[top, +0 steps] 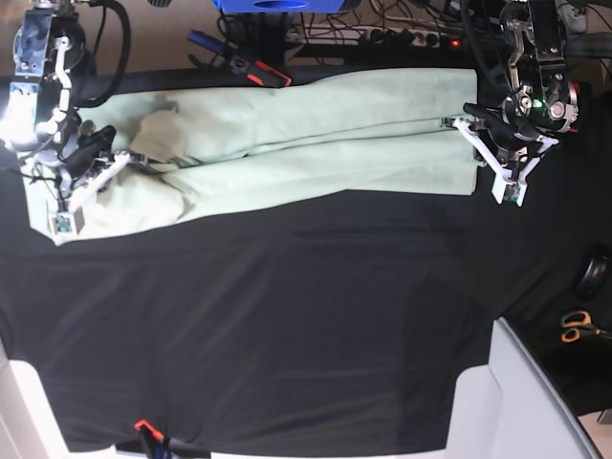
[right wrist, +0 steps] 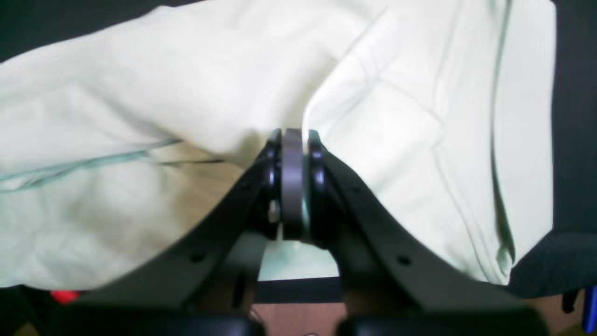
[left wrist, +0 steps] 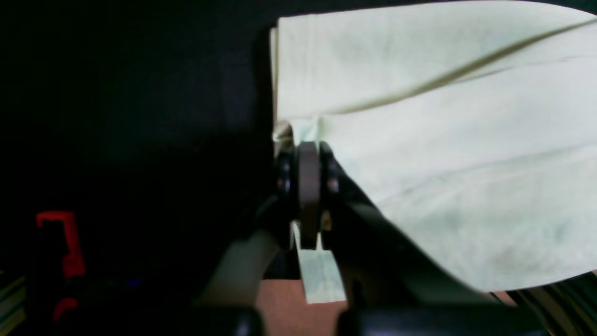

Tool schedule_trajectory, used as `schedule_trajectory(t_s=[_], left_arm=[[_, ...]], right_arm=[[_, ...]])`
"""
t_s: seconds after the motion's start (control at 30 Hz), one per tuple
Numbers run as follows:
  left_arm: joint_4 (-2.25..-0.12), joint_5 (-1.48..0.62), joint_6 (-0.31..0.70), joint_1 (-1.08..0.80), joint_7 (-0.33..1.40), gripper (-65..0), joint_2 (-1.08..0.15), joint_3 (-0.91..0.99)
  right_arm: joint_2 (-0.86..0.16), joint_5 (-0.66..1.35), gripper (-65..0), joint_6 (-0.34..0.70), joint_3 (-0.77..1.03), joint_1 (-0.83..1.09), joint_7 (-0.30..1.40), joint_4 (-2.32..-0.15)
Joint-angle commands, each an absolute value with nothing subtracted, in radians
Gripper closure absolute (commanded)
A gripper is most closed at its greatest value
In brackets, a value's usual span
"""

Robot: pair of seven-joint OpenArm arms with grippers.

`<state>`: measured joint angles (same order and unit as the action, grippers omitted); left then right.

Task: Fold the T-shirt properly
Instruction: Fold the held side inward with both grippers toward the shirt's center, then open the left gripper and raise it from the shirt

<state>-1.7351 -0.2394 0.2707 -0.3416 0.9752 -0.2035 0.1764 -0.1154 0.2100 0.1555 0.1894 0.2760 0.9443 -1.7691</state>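
1. Black cloth (top: 306,316) is covering the whole table, with the T-shirt (top: 287,153) lying as a long band along its far edge.
2. At the base view's left, the right gripper (right wrist: 294,140) is pinching one end of the shirt, jaws clamped on a bunched fold, apparently to carry that end over.
3. At the right, the left gripper (left wrist: 308,149) is clamping the opposite end's edge, keeping the band stretched.
4. No containers are showing; scissors (top: 577,326) are lying well apart.

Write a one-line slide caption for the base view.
Both arms pinch opposite ends of the mint-green T-shirt, the left gripper and right gripper shut on it, over the black table covering.
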Motion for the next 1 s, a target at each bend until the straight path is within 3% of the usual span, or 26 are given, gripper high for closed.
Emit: schedule_trajectory(t_s=[0.0,0.27,0.6,0.7,0.8,0.87,0.97], left_arm=[[-1.748,-0.237,0.271,-0.340,0.963,0.0,-0.216,0.182],[-1.722,-0.111,0.271,-0.340,0.963,0.0,-0.213,0.174],[-1.722,-0.104,0.271,-0.340,0.963,0.0,-0.213,0.173],[-1.725,-0.102,0.271,-0.340,0.963,0.0,-0.213,0.177],[-1.730,-0.102,0.269,-0.340,0.969,0.0,-0.211,0.183],[-1.730,-0.102,0.269,-0.340,0.969,-5.5,-0.211,0.186],[-1.741,-0.102,0.269,-0.340,0.970,-24.2,-0.197,0.245]], right_arm=[[-0.127,0.214,0.0,0.150,0.193,0.275,0.931,-1.797],[-0.127,0.214,0.0,0.150,0.193,0.303,0.921,-1.796],[-0.124,0.214,0.0,0.150,0.194,0.314,0.921,-1.793],[-0.076,0.214,-7.0,0.150,0.268,0.314,0.921,-1.793],[-0.025,0.213,-17.8,0.150,0.375,0.309,0.921,-1.799],[-0.025,0.213,-22.3,0.150,0.384,0.309,0.921,-1.799],[-0.025,0.213,-24.1,0.150,0.387,0.314,0.921,-1.802]])
